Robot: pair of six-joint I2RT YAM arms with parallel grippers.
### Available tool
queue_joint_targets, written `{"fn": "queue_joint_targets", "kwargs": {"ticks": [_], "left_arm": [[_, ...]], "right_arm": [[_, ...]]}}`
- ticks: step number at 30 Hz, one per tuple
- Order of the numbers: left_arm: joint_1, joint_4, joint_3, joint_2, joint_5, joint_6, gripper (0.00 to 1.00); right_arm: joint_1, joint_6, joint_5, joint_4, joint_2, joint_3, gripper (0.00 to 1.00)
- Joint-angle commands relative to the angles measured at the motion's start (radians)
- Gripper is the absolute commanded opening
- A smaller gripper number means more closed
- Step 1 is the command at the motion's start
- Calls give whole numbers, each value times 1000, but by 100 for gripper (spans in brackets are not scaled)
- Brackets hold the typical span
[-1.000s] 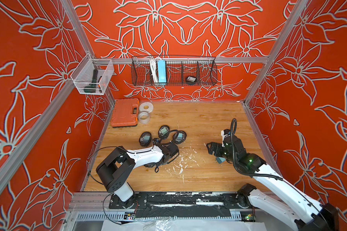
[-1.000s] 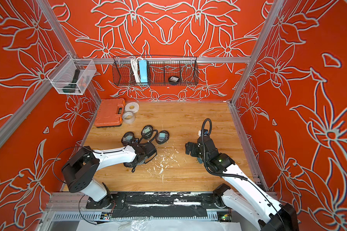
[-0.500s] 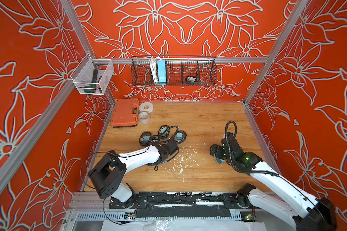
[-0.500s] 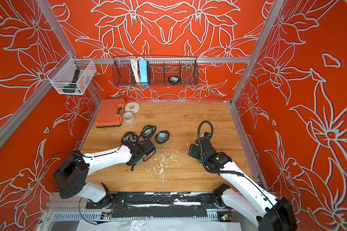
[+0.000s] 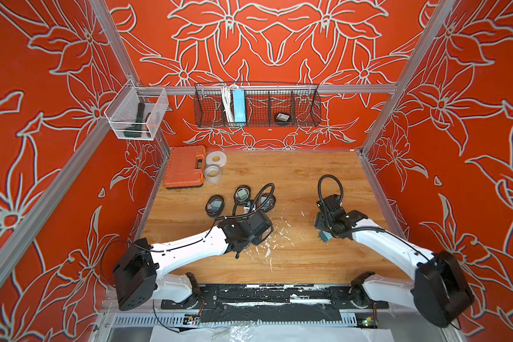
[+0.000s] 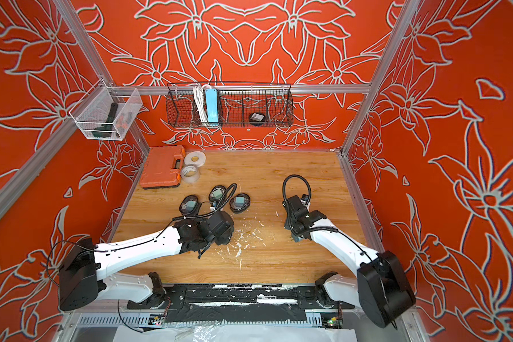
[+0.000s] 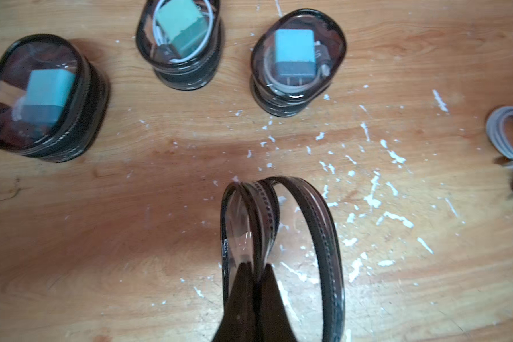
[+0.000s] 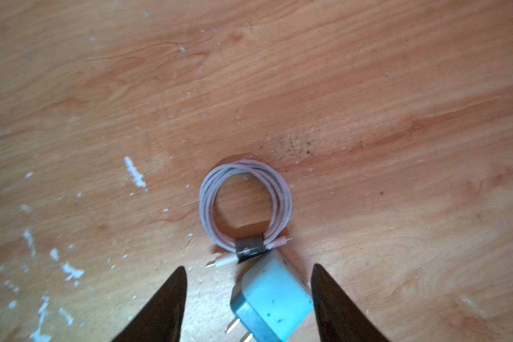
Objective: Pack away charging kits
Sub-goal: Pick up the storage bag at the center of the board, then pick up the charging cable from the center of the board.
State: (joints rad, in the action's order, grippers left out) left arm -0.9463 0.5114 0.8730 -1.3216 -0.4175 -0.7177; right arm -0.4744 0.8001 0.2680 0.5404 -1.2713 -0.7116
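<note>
Two states: left pincer (image 7: 256, 266) pinches open case (image 7: 328, 245) rim, right pincer (image 8: 248, 266) spread around adapter (image 8: 276, 296).

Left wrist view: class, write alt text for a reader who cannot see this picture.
The left gripper is shut on the rim of an open, empty clear case. Beyond it on the wooden table stand three closed cases, each holding a teal plug and white cable; a loose cable coil shows at one edge.
</note>
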Motion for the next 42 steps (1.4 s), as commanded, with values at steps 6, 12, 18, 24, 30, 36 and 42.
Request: {"fn": "queue_joint_targets", "kwargs": {"ticks": [6, 12, 18, 24, 30, 36, 42], "left_arm": [[-19, -76, -11, -21, 22, 23, 0], [-31, -96, -6, -25, 38, 26, 0], [-34, -96, -2, -34, 33, 22, 0], [-34, -91, 1, -42, 28, 23, 0], [-33, -92, -7, -31, 15, 26, 0], [-34, -171, -12, -60, 27, 48, 0], [-34, -305, 20, -142, 50, 54, 0]], "right_arm": [[118, -46, -44, -67, -174, -15, 52], [149, -83, -116, -114, -264, -47, 52], [158, -96, -138, -115, -310, -80, 47], [171, -106, -160, -134, -303, -71, 5], [186, -125, -167, -132, -248, -70, 0], [152, -136, -268, -152, -51, -12, 0], [-131, -43, -253, -174, 145, 4, 0]]}}
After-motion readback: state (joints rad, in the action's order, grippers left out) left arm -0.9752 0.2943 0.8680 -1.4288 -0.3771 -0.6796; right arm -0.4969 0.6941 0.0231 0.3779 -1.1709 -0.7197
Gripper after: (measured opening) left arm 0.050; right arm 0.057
